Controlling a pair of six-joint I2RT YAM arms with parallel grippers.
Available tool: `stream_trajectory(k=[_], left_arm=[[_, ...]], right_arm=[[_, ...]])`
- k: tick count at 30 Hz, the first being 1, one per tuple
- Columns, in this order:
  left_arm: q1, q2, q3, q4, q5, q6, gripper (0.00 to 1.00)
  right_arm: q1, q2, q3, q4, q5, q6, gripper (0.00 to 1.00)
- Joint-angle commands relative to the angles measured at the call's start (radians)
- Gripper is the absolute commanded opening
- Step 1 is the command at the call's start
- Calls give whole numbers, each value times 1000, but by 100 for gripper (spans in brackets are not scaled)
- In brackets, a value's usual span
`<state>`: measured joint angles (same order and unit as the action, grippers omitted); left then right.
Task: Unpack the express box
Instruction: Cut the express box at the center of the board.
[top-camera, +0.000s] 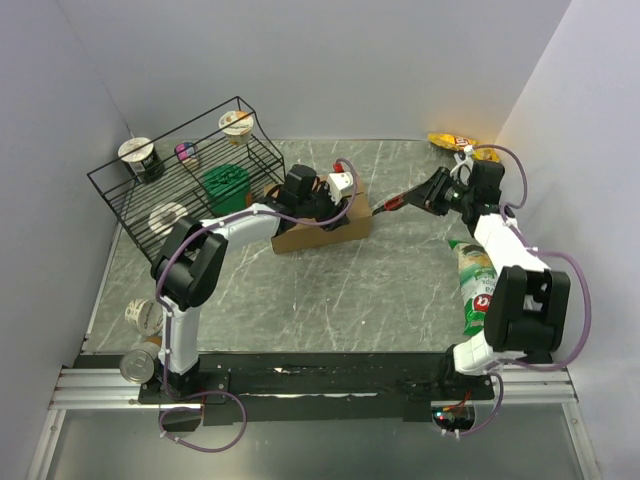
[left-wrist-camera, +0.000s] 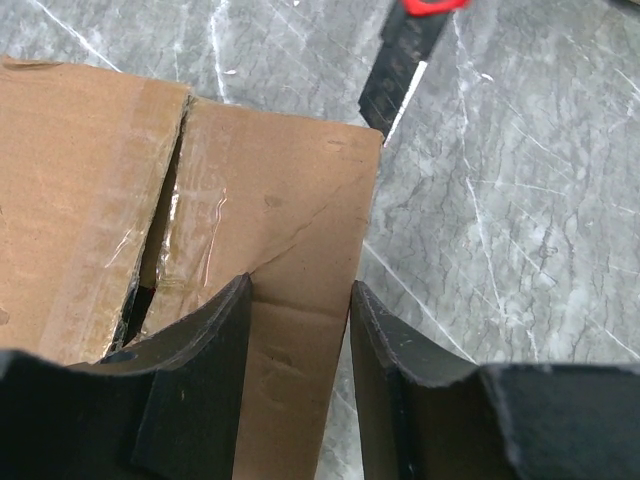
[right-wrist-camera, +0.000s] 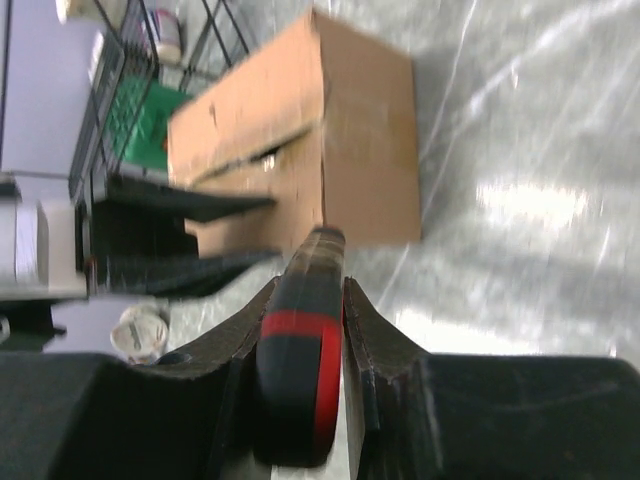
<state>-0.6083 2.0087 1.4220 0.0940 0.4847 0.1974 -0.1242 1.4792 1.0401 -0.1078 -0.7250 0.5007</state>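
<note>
The express box (top-camera: 325, 232) is a brown carton lying at mid-table beside the wire rack. Its taped centre seam (left-wrist-camera: 165, 225) is split open along a dark slit. My left gripper (top-camera: 335, 207) hovers over the box's right end, open. In the left wrist view its fingers (left-wrist-camera: 215, 330) frame the cardboard corner (left-wrist-camera: 290, 340) without clamping it. My right gripper (top-camera: 418, 197) is shut on a black and red utility knife (right-wrist-camera: 300, 340). The knife's tip (top-camera: 380, 209) points at the box's right end, just short of it.
A black wire rack (top-camera: 190, 180) at the back left holds cups and a green tub (top-camera: 228, 185). A green snack bag (top-camera: 478, 285) lies by the right arm and a yellow packet (top-camera: 450, 142) at the back right. Cups (top-camera: 143, 318) and a can (top-camera: 135, 365) sit near the left base.
</note>
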Motion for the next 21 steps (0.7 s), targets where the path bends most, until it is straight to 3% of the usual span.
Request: stream_trajectory(k=[1, 8, 14, 21], left_arm=[[24, -39, -46, -91, 23, -1, 42], [22, -41, -55, -91, 40, -9, 42], [22, -31, -43, -117, 37, -9, 42], [24, -24, -25, -140, 43, -9, 42]], right_arm=[[1, 72, 106, 171, 15, 35, 0], [-6, 133, 161, 215, -4, 76, 0], [-26, 76, 225, 79, -16, -5, 0], [0, 73, 84, 292, 107, 67, 0]])
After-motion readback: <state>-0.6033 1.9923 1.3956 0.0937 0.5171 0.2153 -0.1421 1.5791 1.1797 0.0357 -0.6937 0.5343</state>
